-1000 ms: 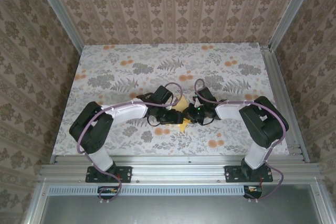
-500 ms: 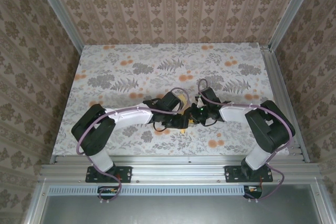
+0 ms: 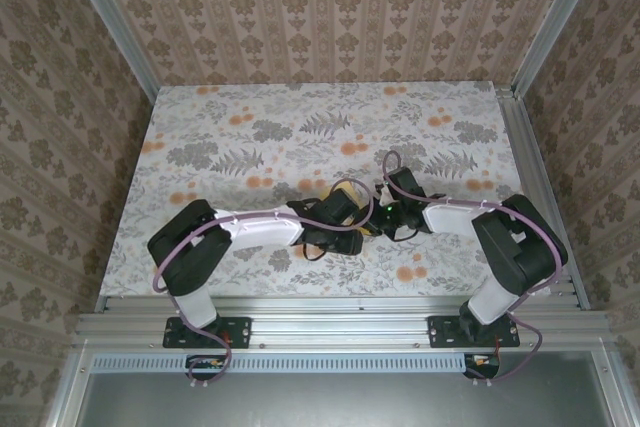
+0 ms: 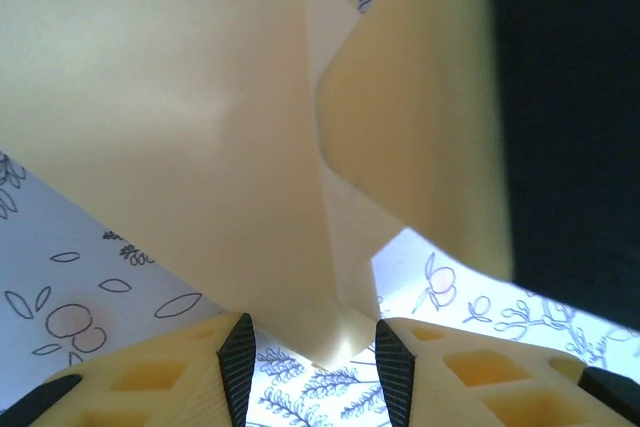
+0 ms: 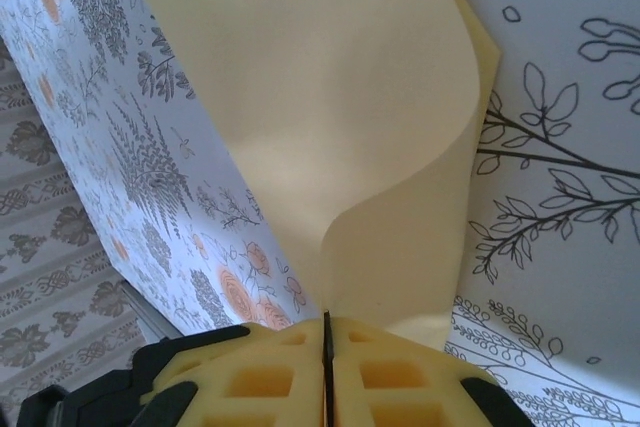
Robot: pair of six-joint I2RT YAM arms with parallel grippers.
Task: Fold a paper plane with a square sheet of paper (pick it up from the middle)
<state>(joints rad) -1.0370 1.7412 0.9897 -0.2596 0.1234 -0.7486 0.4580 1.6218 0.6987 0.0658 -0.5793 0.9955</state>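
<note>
Both arms reach in to mid-table, wrists close. Left gripper (image 3: 358,233) and right gripper (image 3: 374,221) meet tip to tip, but the jaws are too small to read from up here. A bit of the pale-yellow sheet of paper (image 3: 347,189) peeks out just beyond the fingers, the rest hidden under the wrists. Floral cloth (image 3: 250,127) lies beneath.

The square sheet of paper (image 5: 320,97) is plain pale yellow. It bows in a soft curve above the flowered cloth (image 5: 560,197), one edge pinched in the right gripper (image 5: 325,332).
</note>
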